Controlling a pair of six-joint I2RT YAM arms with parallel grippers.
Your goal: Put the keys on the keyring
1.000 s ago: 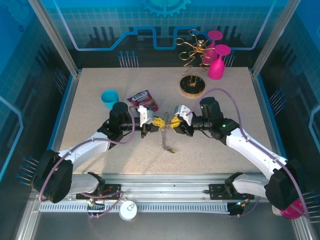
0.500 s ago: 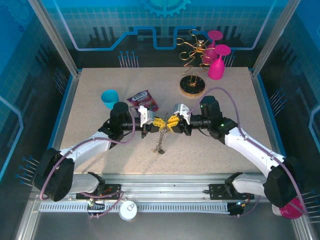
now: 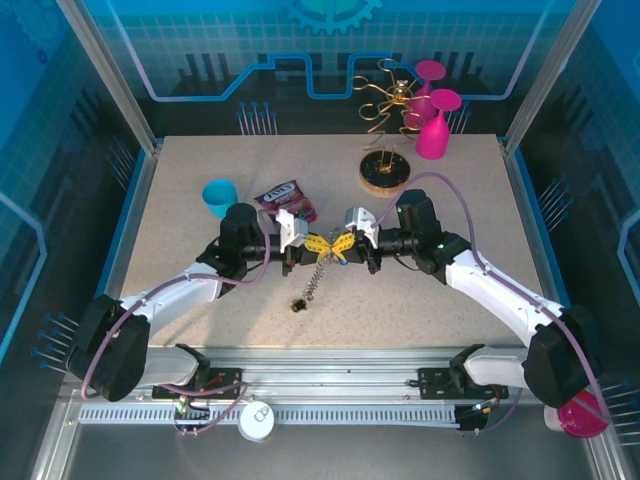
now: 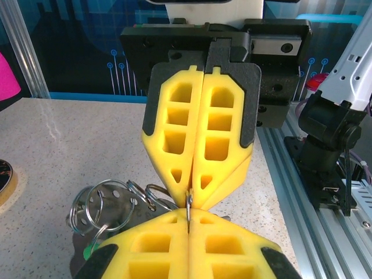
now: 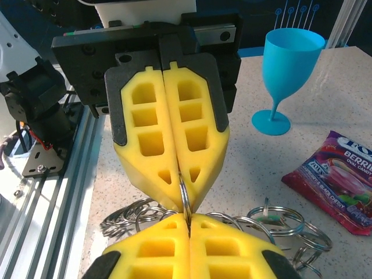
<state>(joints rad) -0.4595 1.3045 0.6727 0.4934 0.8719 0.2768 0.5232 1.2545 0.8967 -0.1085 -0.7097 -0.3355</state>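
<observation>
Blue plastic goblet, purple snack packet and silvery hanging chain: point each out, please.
Blue plastic goblet (image 5: 289, 61): right wrist view, on its bowl.
Purple snack packet (image 5: 343, 177): right wrist view, on its printed front.
Silvery hanging chain (image 3: 316, 276): top external view, about mid-length.

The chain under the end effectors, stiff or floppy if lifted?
Likely floppy and apt to swing: the chain sags in a slack, crooked line of links. Seemingly light, hanging off the thin pinched keyring.

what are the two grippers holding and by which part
The left gripper and right gripper both pinch the thin dark-grey metal keyring by its wire rim at their fingertips, its silvery chain dangling below.
</observation>
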